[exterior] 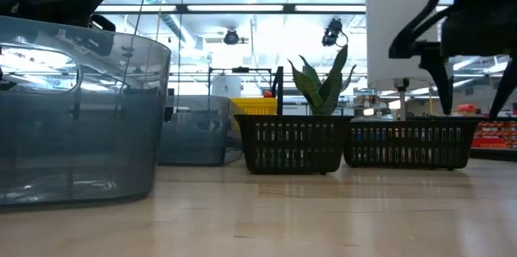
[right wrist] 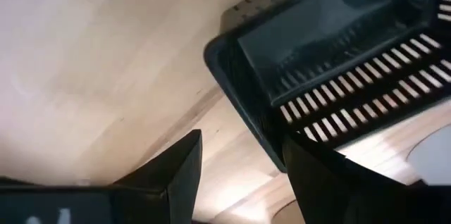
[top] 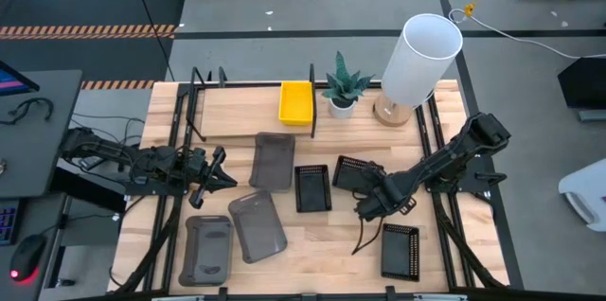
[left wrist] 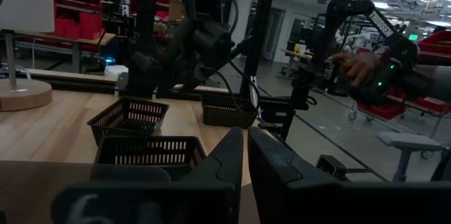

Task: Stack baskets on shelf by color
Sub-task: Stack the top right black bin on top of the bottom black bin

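Observation:
The yellow basket (top: 295,102) stands on the shelf board (top: 241,104) between black bars. On the table lie three grey baskets (top: 275,161) (top: 257,226) (top: 208,249) and three black perforated baskets (top: 312,187) (top: 352,175) (top: 400,251). My right gripper (top: 371,204) (right wrist: 239,175) is open and low over the right end of the middle black basket (right wrist: 331,62). One finger is over the basket and the other is outside its wall. My left gripper (top: 220,170) (left wrist: 246,164) is shut and holds nothing, left of the far grey basket. My right gripper comes slanting down from the table's right with its fingers astride the black basket's end wall (right wrist: 246,104), near a corner. The basket rests on the table. I cannot tell whether either finger (right wrist: 313,182) touches the wall.
A white plant pot (top: 342,104) and a white lamp (top: 419,60) on its wooden foot stand on the table, right of the shelf. Black frame bars (top: 180,121) run along both sides of the table. Bare wood shows at the near middle (top: 327,263).

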Robot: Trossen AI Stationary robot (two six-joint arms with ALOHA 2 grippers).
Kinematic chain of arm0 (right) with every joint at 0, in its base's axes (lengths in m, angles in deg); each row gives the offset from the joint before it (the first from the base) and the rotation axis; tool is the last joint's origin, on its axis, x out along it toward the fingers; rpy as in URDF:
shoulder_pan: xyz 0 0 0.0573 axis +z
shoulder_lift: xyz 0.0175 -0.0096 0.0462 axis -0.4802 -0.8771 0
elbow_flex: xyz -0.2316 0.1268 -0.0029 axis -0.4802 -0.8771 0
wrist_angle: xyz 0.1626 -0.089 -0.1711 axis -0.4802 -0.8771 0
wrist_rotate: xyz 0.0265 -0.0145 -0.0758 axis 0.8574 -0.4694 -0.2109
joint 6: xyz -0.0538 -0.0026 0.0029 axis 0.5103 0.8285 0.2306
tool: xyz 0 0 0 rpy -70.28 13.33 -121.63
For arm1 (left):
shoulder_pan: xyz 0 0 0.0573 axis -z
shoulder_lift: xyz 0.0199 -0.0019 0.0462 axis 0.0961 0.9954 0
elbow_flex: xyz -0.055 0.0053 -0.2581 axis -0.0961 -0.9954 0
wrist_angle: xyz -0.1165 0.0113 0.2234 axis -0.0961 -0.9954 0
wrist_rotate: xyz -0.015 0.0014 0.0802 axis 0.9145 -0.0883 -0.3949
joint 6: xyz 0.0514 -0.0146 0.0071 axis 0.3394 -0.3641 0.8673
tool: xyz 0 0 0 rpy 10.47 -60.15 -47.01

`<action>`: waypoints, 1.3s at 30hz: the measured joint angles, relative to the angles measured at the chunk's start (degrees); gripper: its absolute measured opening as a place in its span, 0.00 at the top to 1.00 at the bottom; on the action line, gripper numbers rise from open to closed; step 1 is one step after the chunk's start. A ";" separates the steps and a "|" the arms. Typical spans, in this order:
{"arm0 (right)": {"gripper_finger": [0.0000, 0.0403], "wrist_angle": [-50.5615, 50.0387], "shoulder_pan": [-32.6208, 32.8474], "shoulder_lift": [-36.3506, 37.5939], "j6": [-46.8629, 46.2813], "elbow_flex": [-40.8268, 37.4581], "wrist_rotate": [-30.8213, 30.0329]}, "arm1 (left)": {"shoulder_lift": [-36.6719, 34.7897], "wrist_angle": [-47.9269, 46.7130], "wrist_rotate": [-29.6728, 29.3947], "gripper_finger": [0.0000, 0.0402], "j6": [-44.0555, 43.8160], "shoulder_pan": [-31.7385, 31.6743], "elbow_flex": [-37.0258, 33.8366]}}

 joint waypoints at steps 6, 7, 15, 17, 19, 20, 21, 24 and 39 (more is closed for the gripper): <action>0.53 8.02 0.10 0.01 4.68 -4.50 -0.97 | 0.00 0.00 -0.01 0.91 0.00 -0.01 0.00; 0.54 9.77 0.02 0.01 5.35 -5.20 -0.95 | 0.00 0.00 0.00 0.91 0.00 -0.01 0.00; 0.78 13.87 -0.14 0.01 6.22 -7.60 -0.63 | 0.00 0.00 0.00 0.92 0.02 0.00 0.00; 0.86 14.85 -0.16 0.01 6.61 -7.61 -0.26 | 0.00 0.00 0.00 0.93 0.00 -0.01 0.00; 0.94 14.98 -0.14 0.01 6.78 -7.27 0.49 | 0.00 0.00 0.00 0.92 0.02 0.01 0.00; 0.97 14.81 -0.05 0.01 6.78 -7.03 0.89 | 0.00 0.00 -0.02 0.92 0.00 -0.01 0.00; 0.98 14.60 0.03 0.01 6.76 -6.65 1.42 | 0.00 0.00 -0.01 0.92 0.00 -0.01 0.00; 0.97 11.70 0.39 0.05 4.04 -3.35 1.65 | 0.00 0.00 0.00 0.91 0.00 0.01 0.00; 0.99 -6.07 10.21 0.18 -48.62 32.10 14.00 | 0.00 0.00 0.00 0.93 0.02 0.00 0.00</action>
